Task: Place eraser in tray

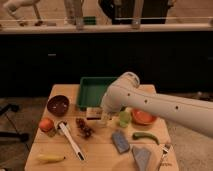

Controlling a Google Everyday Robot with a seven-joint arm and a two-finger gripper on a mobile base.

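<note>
Just in front of the green tray [90, 86], above the bench [100, 150], is the eraser [93, 113] — small, light and stiff by the look of it, best pinched across its short sides — held in the partly closed gripper [104, 119].

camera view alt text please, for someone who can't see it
A white robot arm reaches over a wooden table, its end effector partly closed on a small eraser just in front of a green tray. Around them lie a dark bowl, an orange bowl, a brush and blue-grey pads.
</note>
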